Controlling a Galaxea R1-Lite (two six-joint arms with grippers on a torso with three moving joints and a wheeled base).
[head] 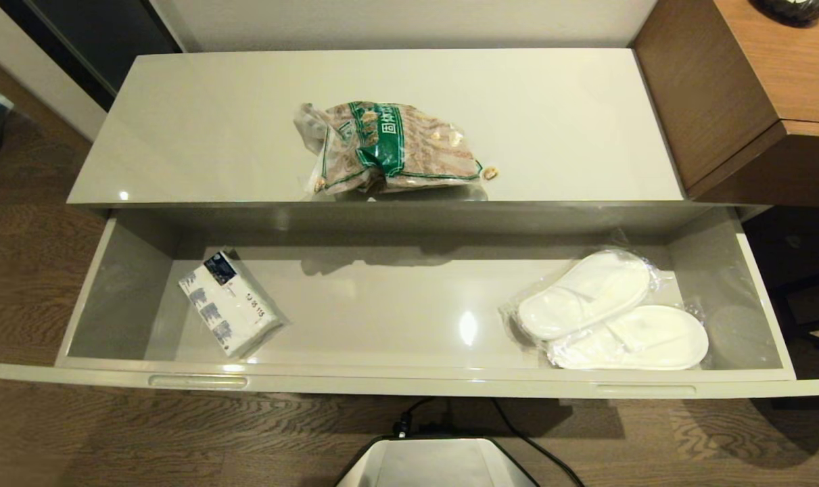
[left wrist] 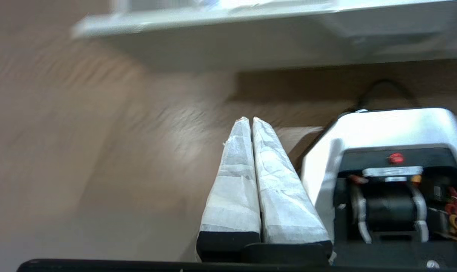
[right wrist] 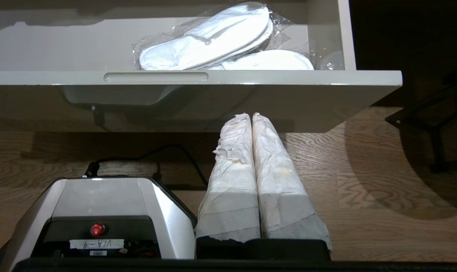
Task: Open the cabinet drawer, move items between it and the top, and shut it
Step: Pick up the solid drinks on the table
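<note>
Drawer: wide, shallow, glossy beige-grey cabinet drawer (head: 409, 379) stands pulled fully out, two slim oblong recesses along its front rim.
Bag: clear plastic bag of brown lumpy pieces with a green band of white characters (head: 389, 149) lies on the glossy cream-white cabinet top (head: 199, 128), near its front edge, about midway along; one loose brown piece sits just beside its right end.
Drawer contents: white paper-wrapped pack with dark blue print (head: 230, 304) lies tilted at the left; pair of white slippers in clear plastic wrap (head: 609, 311) lies at the right, well apart from the pack.
Left gripper (left wrist: 251, 120): clenched, its white-wrapped fingers pressed together and grasping nothing, low over the brown wood-grain floor (left wrist: 81, 151) beside the robot's white base (left wrist: 394, 128).
Right gripper (right wrist: 251, 115): clenched and empty, parked below the drawer's front, in line with the slippers.
Surroundings: brown wooden cabinet (head: 740, 101) stands just right of the top.
</note>
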